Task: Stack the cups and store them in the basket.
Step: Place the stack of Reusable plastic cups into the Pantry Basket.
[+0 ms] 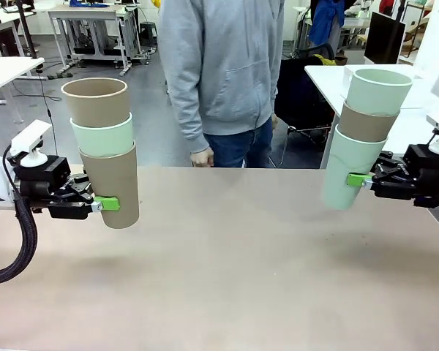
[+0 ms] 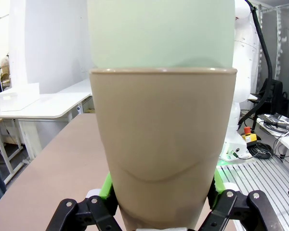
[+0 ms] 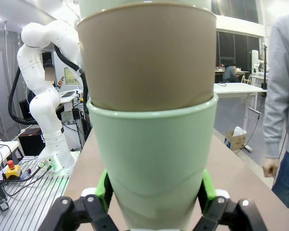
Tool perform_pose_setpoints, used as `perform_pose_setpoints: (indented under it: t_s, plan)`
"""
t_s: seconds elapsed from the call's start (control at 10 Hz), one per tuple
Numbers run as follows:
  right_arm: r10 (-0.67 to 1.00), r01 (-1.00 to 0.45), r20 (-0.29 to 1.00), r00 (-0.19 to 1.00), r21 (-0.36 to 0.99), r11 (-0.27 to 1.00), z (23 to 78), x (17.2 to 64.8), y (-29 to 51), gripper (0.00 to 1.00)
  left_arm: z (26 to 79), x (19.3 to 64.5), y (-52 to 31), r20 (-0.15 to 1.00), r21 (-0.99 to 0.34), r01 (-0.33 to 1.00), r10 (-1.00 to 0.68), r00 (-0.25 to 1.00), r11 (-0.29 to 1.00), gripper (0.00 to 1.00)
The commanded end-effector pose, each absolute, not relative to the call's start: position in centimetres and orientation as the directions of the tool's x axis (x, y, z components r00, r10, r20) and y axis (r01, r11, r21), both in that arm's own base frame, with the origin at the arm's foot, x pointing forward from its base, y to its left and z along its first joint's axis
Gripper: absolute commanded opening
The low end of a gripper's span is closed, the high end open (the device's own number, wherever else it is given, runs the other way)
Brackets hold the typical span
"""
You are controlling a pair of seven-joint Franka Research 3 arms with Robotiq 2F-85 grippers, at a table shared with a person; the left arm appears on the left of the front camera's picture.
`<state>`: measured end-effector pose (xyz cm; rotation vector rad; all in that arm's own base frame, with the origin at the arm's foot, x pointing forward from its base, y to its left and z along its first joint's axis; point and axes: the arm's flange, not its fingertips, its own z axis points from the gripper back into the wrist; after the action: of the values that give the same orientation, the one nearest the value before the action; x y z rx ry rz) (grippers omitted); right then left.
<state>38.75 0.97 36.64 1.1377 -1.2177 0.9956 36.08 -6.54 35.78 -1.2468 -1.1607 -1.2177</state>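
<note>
Tan-bottomed cup stack (image 1: 102,153) gripped tight in my left jaws, mint-bottomed cup stack (image 1: 366,135) gripped in my right jaws, both held above the worktop (image 1: 227,278), person (image 1: 223,73) opposite.

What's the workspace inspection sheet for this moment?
Surface: brown table, stack shadows on it.
Job's things: left stack, tan-mint-tan from the bottom; right stack, mint-tan-mint; both held off the table.
Clutter: nothing seen.
Grippers: left gripper and right gripper, jaws shut on each stack's bottom cup.
Cables: black hose loops under the left arm.
Surroundings: person in grey hoodie at far side; white side table behind.
</note>
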Motion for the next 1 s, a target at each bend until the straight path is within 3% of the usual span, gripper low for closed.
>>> perform_pose_setpoints:
  t_s: [0.0, 0.9]
  plan:
    - [-0.025, -0.979, 0.995, 0.098, 0.101, 0.175, 36.98, 38.81, 1.08, 0.86, 36.27, 36.01, -6.55, 0.999, -0.034, 0.998, -0.003, 0.034, -0.044, 0.85]
    - [-0.025, -0.979, 0.995, 0.098, 0.101, 0.175, 36.98, 38.81, 1.08, 0.86, 36.27, 36.01, -6.55, 0.999, -0.034, 0.998, -0.003, 0.034, -0.044, 0.85]
